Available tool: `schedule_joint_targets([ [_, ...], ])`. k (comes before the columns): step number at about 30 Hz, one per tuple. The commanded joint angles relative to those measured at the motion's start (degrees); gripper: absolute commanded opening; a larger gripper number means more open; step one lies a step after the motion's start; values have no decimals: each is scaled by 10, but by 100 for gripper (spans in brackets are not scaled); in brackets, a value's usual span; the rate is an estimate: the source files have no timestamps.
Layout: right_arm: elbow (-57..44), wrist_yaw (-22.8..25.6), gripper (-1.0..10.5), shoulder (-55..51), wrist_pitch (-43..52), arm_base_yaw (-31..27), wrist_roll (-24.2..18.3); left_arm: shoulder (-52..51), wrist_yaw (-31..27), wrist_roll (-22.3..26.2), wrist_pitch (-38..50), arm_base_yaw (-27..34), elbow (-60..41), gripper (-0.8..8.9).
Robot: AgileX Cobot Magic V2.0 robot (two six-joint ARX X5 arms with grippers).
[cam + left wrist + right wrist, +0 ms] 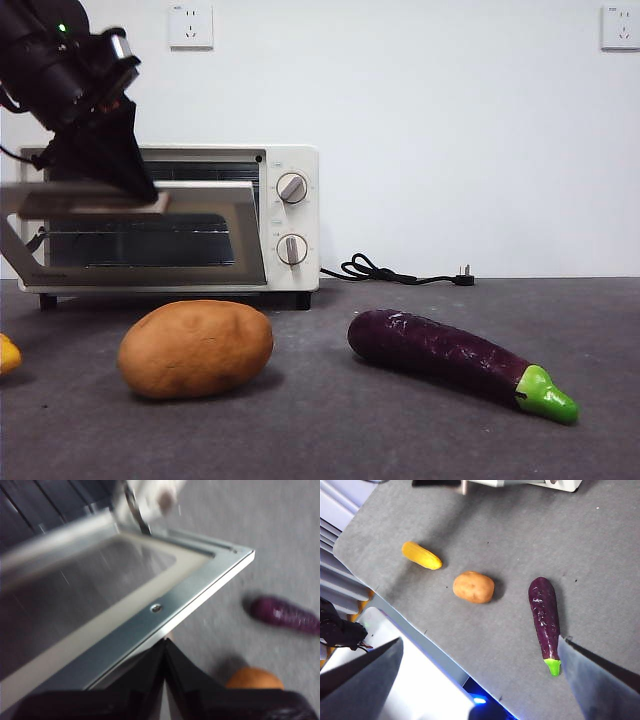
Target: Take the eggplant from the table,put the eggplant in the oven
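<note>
So from my seat: the left pincer (140,190) is up at the oven (170,220), at the top edge of its door (135,235), which hangs partway open and tilted out toward the desk (400,440). In the left wrist view the two jaws look pressed together right under the door's metal frame, with the blurry handle end beyond. I can't quite tell if they're pinching the door edge or just tucked against it.

The eggplant (440,352) is lying flat on the desk, off to the side of the oven and well apart from it, green stem cap (545,393) pointing away from the oven toward the near edge. Nothing is touching it.

The potato (196,348) sits on the desk right in front of the half-open door, just below it, so that's the thing crowding the door area. A yellow piece (8,353) is barely peeking in at the edge of the front view; the right wrist view shows it as a long yellow veggie beyond the potato.

The right pincer (480,680) hovers high over the desk with jaws spread wide, holding nothing, the eggplant's stem end near one jaw in its view. A black power cord (395,272) lies behind, by the wall.
</note>
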Motion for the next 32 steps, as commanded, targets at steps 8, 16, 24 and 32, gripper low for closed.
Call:
schedule_joint_targets([
  [8, 2, 0, 627, 1, 8, 1, -16, -91, -33, -10, 49, -1, -3, -5],
  [16, 2, 0, 627, 1, 8, 1, -18, -181, -33, -23, 48, -1, -3, -5],
  [24, 2, 0, 627, 1, 7, 1, -18, -261, -34, -42, 48, -1, -3, -5],
  [32, 2, 17, 627, 1, 7, 1, -18, -336, -76, -61, 56, 0, -3, -5],
])
